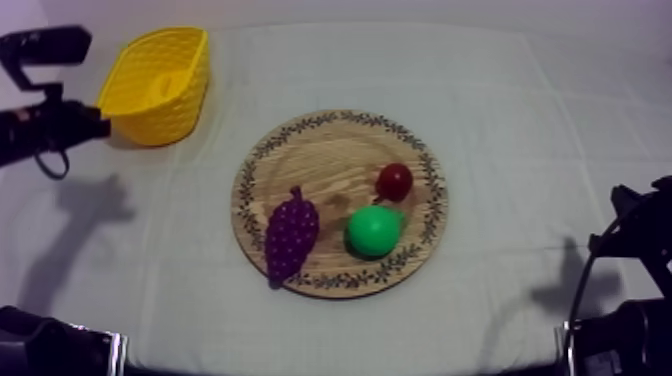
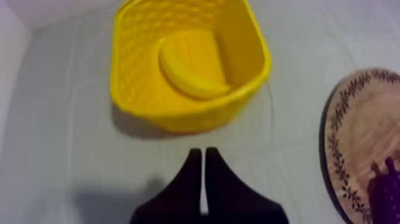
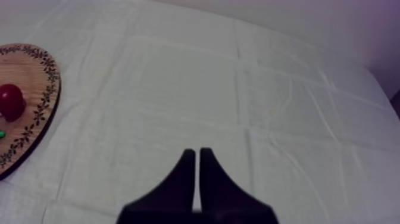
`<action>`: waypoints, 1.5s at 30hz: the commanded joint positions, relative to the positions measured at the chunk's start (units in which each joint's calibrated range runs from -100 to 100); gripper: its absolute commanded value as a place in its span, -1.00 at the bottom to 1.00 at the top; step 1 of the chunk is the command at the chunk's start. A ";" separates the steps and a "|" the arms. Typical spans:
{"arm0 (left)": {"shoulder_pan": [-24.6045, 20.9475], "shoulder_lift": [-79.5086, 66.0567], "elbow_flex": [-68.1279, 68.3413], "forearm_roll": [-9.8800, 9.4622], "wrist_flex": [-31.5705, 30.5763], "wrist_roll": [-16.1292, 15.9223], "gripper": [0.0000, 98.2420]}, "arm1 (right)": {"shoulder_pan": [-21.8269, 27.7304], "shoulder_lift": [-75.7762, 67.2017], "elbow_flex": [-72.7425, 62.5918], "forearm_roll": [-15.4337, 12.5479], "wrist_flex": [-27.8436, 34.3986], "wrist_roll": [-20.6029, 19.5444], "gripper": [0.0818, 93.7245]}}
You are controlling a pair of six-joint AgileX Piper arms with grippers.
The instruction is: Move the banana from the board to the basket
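The banana [image 2: 189, 72] lies inside the yellow basket [image 2: 134, 83], curved along its floor. My left gripper [image 2: 203, 156] hovers just short of the basket's near wall, fingers together as a narrow wedge with nothing in them. From above, the basket [image 1: 190, 70] stands at the back left, and my left gripper [image 1: 100, 126] is at its left side. The round wooden board [image 1: 330, 160] sits mid-table. My right gripper [image 3: 196, 156] is shut and empty over bare cloth, well right of the board [image 3: 30, 77].
On the board lie a bunch of purple grapes [image 1: 290, 235], a green pear [image 1: 373, 230] and a small red fruit [image 1: 394, 181]. My right arm [image 1: 630, 240] rests low at the right edge. Bare cloth lies between the basket and the board.
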 commanded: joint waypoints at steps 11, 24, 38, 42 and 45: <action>-1.40 -38.00 25.96 -0.28 5.21 2.27 -1.00 | 0.03 -0.05 0.05 0.01 -0.01 -0.01 -0.99; -2.96 -56.14 32.39 -2.60 13.68 4.67 -1.00 | 0.03 -0.05 0.05 0.01 -0.01 -0.01 -0.99; -1.66 -64.69 33.81 -7.59 11.82 20.75 -1.00 | 0.03 -0.05 0.05 0.01 -0.01 -0.01 -0.99; -0.73 -65.77 34.11 -7.77 11.12 19.26 -1.00 | 0.03 -0.05 0.05 0.01 -0.01 -0.01 -0.99; -0.32 -65.99 34.17 -7.81 10.98 17.79 -1.00 | 0.03 -0.05 0.05 0.01 -0.01 -0.01 -0.99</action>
